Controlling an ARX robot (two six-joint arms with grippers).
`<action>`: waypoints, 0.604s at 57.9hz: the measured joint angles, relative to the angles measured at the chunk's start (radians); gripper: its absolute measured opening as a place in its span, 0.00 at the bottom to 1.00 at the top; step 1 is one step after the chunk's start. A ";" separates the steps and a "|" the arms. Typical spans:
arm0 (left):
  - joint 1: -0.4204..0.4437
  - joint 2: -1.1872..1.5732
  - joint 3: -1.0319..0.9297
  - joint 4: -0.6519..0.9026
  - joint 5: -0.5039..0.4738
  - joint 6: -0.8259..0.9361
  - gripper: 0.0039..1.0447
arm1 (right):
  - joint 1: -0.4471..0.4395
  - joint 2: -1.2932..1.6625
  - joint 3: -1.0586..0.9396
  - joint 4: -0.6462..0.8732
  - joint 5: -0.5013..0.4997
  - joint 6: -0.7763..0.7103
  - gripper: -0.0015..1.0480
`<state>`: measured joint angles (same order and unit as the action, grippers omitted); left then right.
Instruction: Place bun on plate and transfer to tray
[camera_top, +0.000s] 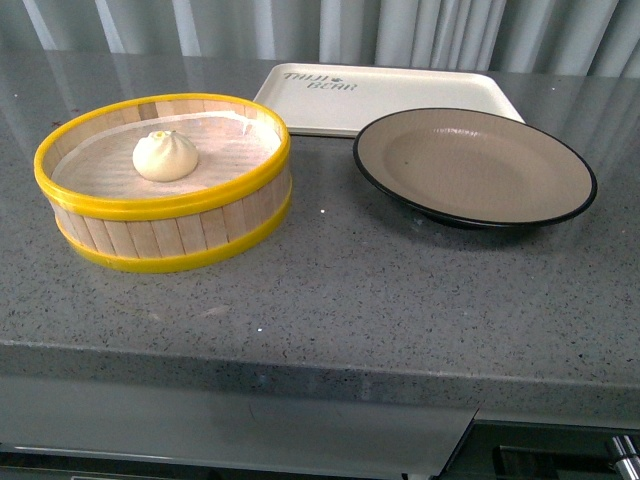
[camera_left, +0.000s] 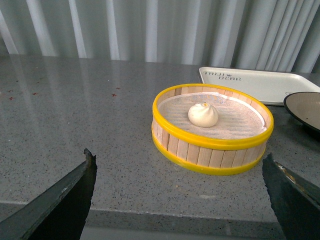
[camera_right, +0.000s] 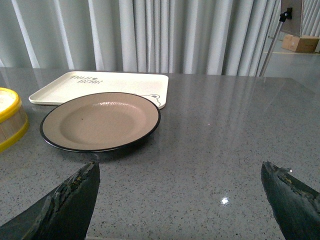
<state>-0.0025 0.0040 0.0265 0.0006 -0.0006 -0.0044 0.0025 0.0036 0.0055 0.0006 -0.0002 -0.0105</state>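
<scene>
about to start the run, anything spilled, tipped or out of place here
Nothing major. The bun sits upright in the steamer basket; the plate lies empty in front of the tray. Only a few tiny reddish specks dot the grey counter, away from the basket.

The tray (camera_left: 270, 86) carries dark lettering near one corner, its second line reading "BEAR", the first unclear.

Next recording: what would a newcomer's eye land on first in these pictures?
The bright yellow-rimmed wooden steamer basket stands out on the left of the grey counter, with a single white bun sitting inside it. To its right lies an empty black-rimmed plate, with a cream tray just behind it.
</scene>
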 joint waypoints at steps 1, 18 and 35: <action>0.000 0.000 0.000 0.000 0.000 0.000 0.94 | 0.000 0.000 0.000 0.000 0.000 0.000 0.92; 0.000 0.000 0.000 0.000 0.000 0.000 0.94 | 0.000 0.000 0.000 0.000 0.000 0.000 0.92; 0.000 0.000 0.000 0.000 0.000 0.000 0.94 | 0.000 0.000 0.000 0.000 0.000 0.000 0.92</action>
<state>-0.0025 0.0040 0.0265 0.0006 -0.0006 -0.0044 0.0025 0.0036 0.0055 0.0006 -0.0002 -0.0105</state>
